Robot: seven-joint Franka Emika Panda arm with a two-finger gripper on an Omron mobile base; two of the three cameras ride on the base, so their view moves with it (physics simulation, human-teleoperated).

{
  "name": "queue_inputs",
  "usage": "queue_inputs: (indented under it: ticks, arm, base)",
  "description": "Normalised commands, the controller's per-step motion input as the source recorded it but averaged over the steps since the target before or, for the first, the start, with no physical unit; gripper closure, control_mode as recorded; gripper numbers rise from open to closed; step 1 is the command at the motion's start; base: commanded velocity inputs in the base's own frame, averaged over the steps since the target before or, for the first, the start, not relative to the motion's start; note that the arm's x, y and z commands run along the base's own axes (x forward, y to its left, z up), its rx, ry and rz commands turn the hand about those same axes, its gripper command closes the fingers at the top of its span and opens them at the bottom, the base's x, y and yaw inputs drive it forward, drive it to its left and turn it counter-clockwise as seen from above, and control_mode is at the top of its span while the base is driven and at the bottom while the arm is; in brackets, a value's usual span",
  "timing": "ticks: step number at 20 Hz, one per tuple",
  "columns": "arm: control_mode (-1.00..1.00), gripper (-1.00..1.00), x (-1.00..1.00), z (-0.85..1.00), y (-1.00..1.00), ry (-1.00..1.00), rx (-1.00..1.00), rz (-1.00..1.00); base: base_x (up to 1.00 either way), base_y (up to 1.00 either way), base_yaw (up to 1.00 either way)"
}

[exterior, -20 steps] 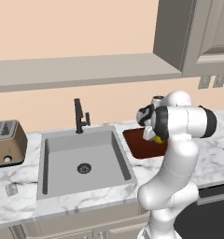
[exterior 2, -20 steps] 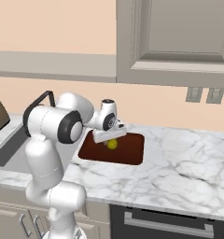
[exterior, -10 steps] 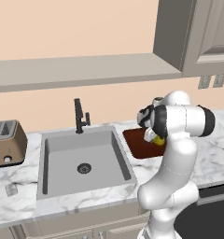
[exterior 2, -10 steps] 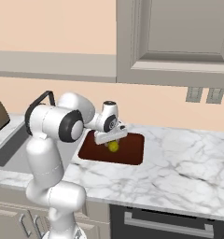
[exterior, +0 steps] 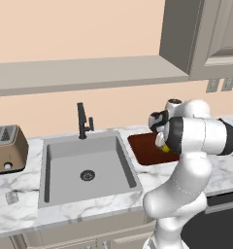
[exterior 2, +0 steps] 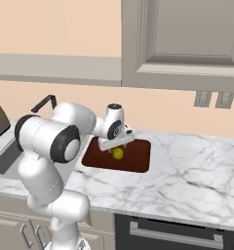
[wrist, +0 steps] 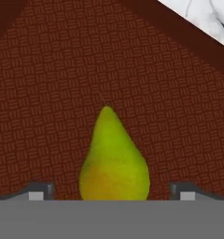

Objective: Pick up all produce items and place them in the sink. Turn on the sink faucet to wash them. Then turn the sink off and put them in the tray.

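On the dark red-brown tray [exterior 2: 138,161], right of the sink [exterior: 84,168]: one pear [wrist: 114,158], yellow-green, lying on the woven liner with its narrow end pointing away from the hand

Gripper [wrist: 112,189] directly over it, jaws spread wide; fingertips [wrist: 38,191] stand well clear of the fruit on both sides, nothing held. Pear looks set down, so the tray step reads as done for this item

Hand sits low over the tray in the right base view, pear [exterior 2: 118,153] just beneath it

Faucet [exterior: 82,121] upright behind the basin; no water visible, basin looks bare apart from the drain

Judgement: wide jaws suit a clean lift-off without nudging the pear; a round fruit may roll, low rim should stop it
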Motion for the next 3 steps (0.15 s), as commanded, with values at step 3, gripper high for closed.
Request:
queue_inputs:
  ticks: [3]
  arm:
    - [-1.0, -1.0, -0.31, 0.29, -0.01, -0.05, 0.0, 0.0]
  base:
    - [0.0, 0.0, 0.0]
